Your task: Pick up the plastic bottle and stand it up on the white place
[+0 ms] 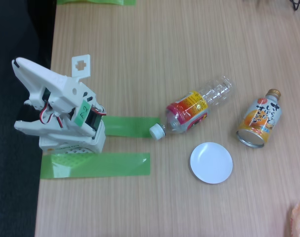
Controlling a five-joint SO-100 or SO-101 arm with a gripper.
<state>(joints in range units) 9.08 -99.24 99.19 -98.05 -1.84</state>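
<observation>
so in the fixed view i'm folded up at the left edge of the tabletop [140, 54], which is light wood-grain laminate. beyond that edge everything drops off into dark. my white arm [56, 106] sits on its base, which is held down with strips of green tape [95, 165], one running under it and one sticking out toward the middle. there's a little green sticker on my side too. my claw [81, 65] is tucked up near the top of the arm, and honestly i can't tell from this angle how far apart the fingers are. it's got nothing in it though.

the plastic bottle [194, 109] is lying on its side around the middle of the tabletop, white cap pointing toward my base and just touching the end of the green tape, clear ribbed bottom angled up and to the right. the white plate [211, 163] sits just below it, near but not touching. an orange drink can [259, 118] lies tilted off to the right, apart from both. something pale orange [299, 217] pokes in at the bottom right corner, can't make it out.
</observation>
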